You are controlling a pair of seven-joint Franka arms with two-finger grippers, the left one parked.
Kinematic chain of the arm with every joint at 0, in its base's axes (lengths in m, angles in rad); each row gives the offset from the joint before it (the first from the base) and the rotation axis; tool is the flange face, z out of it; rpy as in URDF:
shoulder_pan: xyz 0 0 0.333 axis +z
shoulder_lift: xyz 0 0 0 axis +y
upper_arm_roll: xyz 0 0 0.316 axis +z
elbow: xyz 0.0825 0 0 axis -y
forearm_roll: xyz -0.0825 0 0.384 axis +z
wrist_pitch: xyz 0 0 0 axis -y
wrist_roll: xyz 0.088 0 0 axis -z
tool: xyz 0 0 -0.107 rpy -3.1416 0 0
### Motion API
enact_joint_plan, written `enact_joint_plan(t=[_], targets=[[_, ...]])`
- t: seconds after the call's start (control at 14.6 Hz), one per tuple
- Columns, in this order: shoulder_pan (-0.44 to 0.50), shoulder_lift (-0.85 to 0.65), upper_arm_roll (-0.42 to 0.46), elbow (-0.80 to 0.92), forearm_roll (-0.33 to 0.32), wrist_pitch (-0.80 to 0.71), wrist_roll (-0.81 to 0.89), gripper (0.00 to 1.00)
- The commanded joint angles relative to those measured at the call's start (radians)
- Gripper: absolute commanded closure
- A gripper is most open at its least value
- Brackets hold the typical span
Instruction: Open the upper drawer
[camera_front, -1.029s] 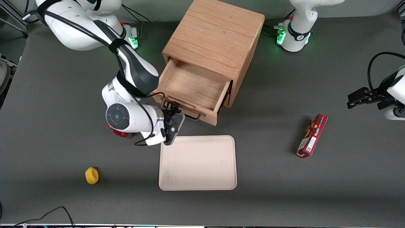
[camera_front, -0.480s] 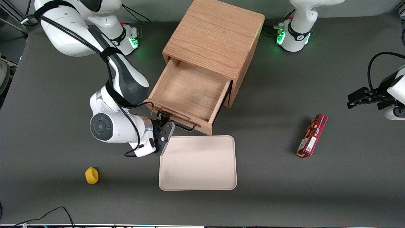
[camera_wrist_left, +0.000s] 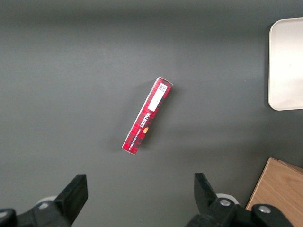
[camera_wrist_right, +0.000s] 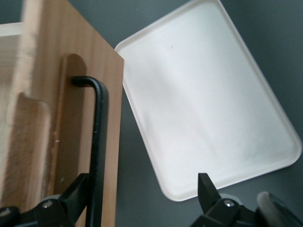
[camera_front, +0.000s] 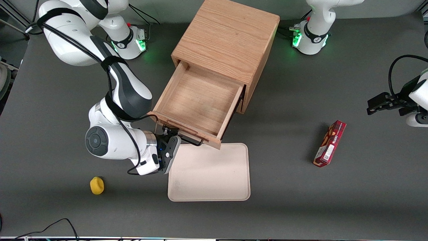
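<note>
The upper drawer [camera_front: 197, 100] stands drawn well out of the oak cabinet [camera_front: 227, 36] toward seven o'clock in the front view, its box bare inside. The gripper [camera_front: 168, 131] sits at the drawer front with jaws spread wide; the black wire handle [camera_wrist_right: 97, 142] runs between them, close against one finger [camera_wrist_right: 71, 198], not clamped. With so loose a hold, any sideways drift could let the handle slip free. A further pull risks dragging the drawer clear of its cabinet, down onto the cream tray [camera_front: 210, 174] just at five o'clock.
</note>
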Motion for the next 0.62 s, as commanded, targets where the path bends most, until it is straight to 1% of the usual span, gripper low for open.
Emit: enact_joint_plan(t=[0.0, 0.14, 0.21, 0.34, 0.41, 0.55], targets=[[-0.009, 0.047, -0.001, 0.09, 0.002, 0.023, -0.144, 0.0], [-0.012, 0.052, -0.005, 0.107, 0.004, 0.046, -0.213, 0.0], [-0.011, 0.049, -0.003, 0.11, 0.005, 0.044, -0.198, 0.0], [-0.009, 0.026, 0.0, 0.11, 0.008, 0.024, -0.111, 0.0], [-0.005, -0.007, 0.006, 0.109, 0.007, 0.004, -0.036, 0.0], [0.005, -0.125, 0.008, 0.102, 0.005, -0.07, 0.265, 0.0]])
